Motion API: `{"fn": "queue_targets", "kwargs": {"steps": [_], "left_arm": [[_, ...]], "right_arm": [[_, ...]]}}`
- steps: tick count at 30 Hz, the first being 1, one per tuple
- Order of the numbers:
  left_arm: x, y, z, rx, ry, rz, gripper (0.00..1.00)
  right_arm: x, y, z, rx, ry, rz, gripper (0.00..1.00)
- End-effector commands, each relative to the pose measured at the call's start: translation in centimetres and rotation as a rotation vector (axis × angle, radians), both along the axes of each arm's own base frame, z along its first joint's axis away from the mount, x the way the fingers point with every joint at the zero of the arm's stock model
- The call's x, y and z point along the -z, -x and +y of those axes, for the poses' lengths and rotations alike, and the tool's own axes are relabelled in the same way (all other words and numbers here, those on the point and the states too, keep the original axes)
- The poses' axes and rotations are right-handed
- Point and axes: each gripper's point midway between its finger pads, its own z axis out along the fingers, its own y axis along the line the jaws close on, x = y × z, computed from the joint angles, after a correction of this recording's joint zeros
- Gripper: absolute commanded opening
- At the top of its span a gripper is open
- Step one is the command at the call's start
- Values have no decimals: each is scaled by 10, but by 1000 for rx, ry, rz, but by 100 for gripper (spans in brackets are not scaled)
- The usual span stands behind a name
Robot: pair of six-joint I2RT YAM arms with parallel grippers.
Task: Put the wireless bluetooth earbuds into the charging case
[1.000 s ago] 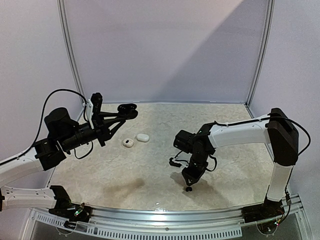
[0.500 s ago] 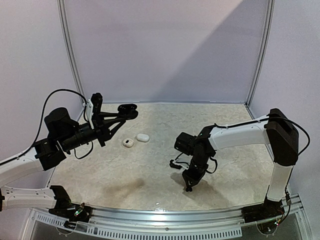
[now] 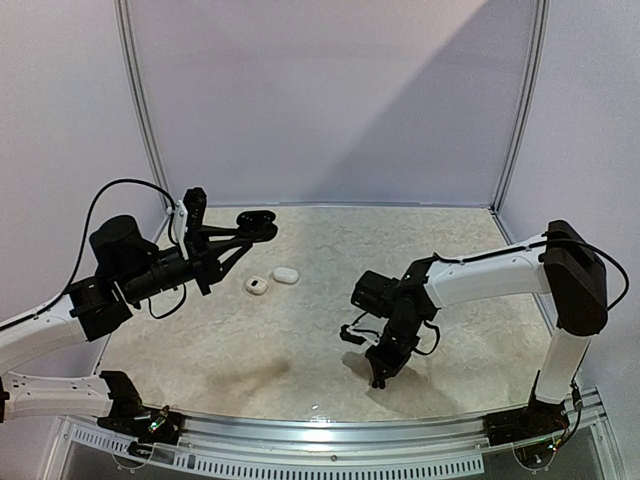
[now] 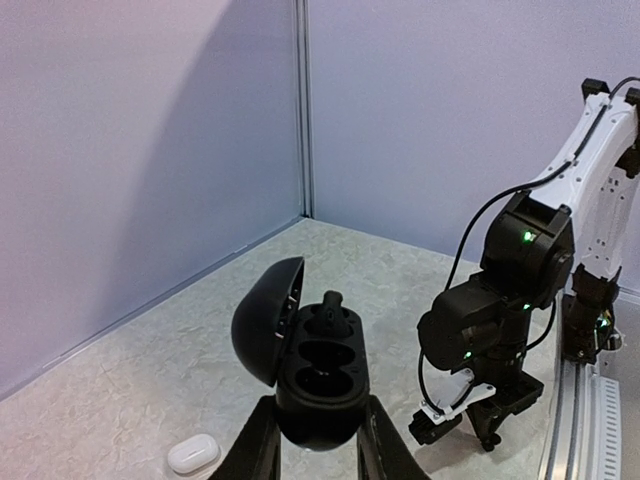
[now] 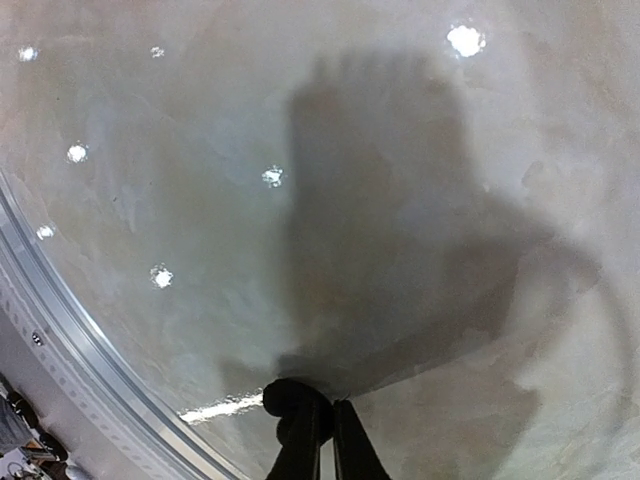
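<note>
My left gripper (image 4: 318, 432) is shut on a black charging case (image 4: 322, 385), held up in the air with its lid (image 4: 265, 318) open to the left. One round black earbud (image 4: 333, 308) sits in the case's far slot; the two nearer slots look empty. The case also shows in the top view (image 3: 256, 222). My right gripper (image 3: 378, 378) is down at the table near the front edge. In the right wrist view its fingers (image 5: 325, 405) are closed together on a small black earbud (image 5: 286, 398) at their tips. No white earbuds are in view.
A closed white case (image 3: 286, 274) and a small white case with a dark centre (image 3: 257, 286) lie on the table at centre left. The closed one shows in the left wrist view (image 4: 193, 453). A metal rail (image 5: 90, 350) runs along the table's front edge.
The right gripper came down onto the black earbud lying on the table and closed on it; the earbud no longer shows apart from the fingers. The left arm held still.
</note>
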Motion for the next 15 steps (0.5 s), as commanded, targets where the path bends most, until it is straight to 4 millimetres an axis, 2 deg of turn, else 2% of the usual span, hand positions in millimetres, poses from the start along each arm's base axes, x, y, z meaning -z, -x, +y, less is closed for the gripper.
{"fn": "queue_targets", "kwargs": {"steps": [1, 7, 12, 15], "left_arm": [[-9, 0, 0, 5, 2, -19, 0], [-8, 0, 1, 2, -1, -20, 0], [-7, 0, 1, 2, 0, -17, 0], [-8, 0, 1, 2, 0, -21, 0]], "right_arm": [[-7, 15, 3, -4, -30, 53, 2], [-14, 21, 8, -11, -66, 81, 0], [-23, 19, 13, 3, -94, 71, 0], [-25, 11, 13, 22, -85, 28, 0]]}}
